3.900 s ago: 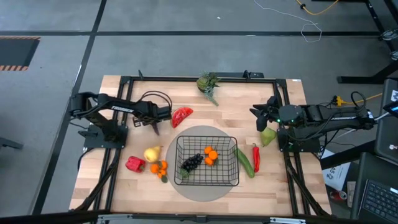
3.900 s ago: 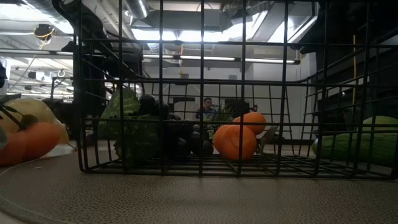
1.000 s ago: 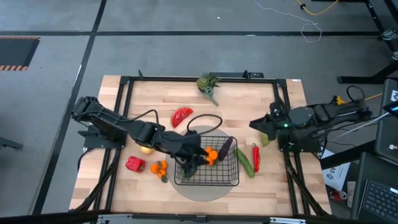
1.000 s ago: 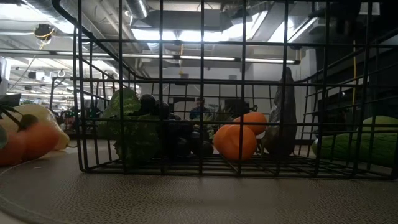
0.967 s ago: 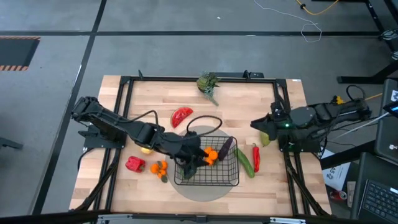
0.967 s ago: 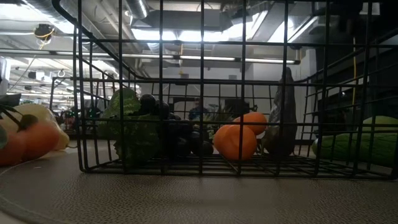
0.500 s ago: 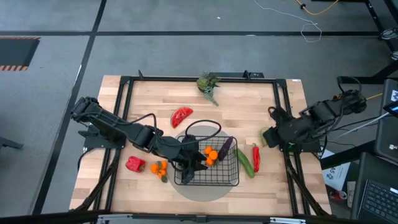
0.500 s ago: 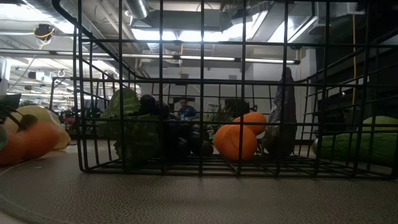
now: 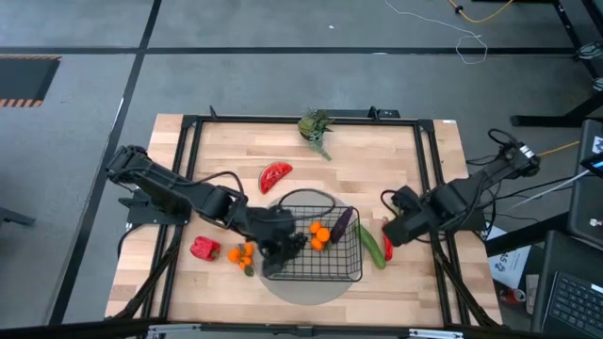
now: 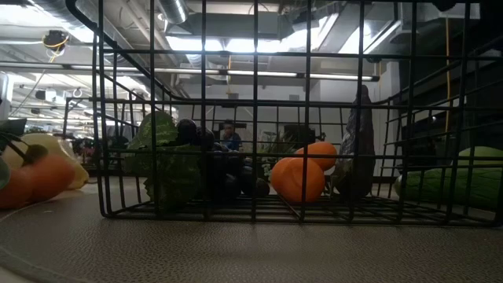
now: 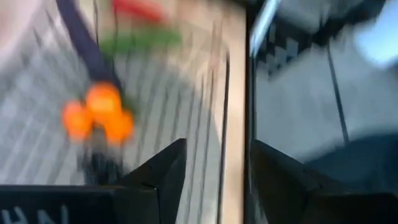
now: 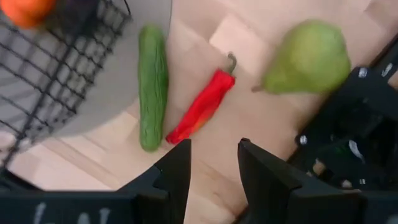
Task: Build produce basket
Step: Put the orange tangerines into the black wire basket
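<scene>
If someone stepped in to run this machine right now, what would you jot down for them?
Left tool: open and empty, over the left side of the basket.
Right tool: open and empty, above the red chili right of the basket.
Done: grapes, oranges and eggplant are in the basket.
Left: cucumber, chili, pear, red pepper, watermelon slice, yellow fruit and the small oranges outside the basket's left side, all on the table.

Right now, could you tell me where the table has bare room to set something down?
Free: the far right wood between the leafy green vegetable and green pear; the near edge before the black wire-mesh basket. Crowded: beside the basket, around green cucumber and red chili.
</scene>
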`<move>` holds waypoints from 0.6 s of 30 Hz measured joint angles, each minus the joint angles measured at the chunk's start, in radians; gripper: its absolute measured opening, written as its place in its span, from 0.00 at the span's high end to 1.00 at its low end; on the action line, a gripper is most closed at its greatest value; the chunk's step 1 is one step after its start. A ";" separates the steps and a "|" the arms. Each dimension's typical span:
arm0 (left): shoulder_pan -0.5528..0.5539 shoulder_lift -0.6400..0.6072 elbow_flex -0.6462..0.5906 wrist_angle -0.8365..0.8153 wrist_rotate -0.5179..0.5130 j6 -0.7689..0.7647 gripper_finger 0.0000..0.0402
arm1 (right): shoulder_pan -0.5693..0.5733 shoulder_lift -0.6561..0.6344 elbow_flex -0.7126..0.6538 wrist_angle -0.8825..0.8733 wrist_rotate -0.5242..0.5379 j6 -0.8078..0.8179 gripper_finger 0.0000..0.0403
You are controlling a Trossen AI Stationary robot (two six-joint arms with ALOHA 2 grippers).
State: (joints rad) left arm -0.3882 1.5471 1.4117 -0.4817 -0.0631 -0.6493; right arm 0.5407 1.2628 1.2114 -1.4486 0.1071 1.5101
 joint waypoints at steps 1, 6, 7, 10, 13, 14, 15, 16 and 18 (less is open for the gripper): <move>0.000 -0.011 0.000 -0.060 0.041 -0.037 0.57 | 0.000 0.005 0.000 0.001 -0.016 -0.007 0.67; -0.029 -0.038 0.000 -0.377 0.194 -0.314 0.57 | 0.000 0.005 0.000 0.009 -0.030 -0.048 0.67; -0.044 -0.042 0.000 -0.421 0.210 -0.352 0.57 | 0.000 0.002 0.000 0.008 -0.028 -0.049 0.67; -0.095 -0.041 0.000 -0.521 0.196 -0.421 0.57 | 0.000 -0.002 0.000 0.008 -0.008 -0.050 0.67; -0.132 -0.030 -0.021 -0.535 0.125 -0.459 0.57 | 0.000 -0.002 0.000 0.008 0.020 -0.050 0.67; -0.145 -0.028 -0.036 -0.529 0.098 -0.473 0.57 | 0.000 -0.002 0.000 0.008 0.028 -0.051 0.67; -0.155 -0.028 -0.056 -0.526 0.077 -0.486 0.57 | 0.000 -0.002 0.000 0.009 0.031 -0.051 0.67; -0.164 -0.028 -0.074 -0.516 0.068 -0.501 0.57 | 0.000 -0.003 0.000 0.010 0.033 -0.051 0.67; -0.181 -0.028 -0.113 -0.489 0.031 -0.523 0.57 | -0.001 -0.002 0.000 0.015 0.033 -0.051 0.67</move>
State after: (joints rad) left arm -0.5689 1.5188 1.2990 -0.9708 -0.0324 -1.1719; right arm 0.5399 1.2606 1.2114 -1.4331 0.1402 1.4594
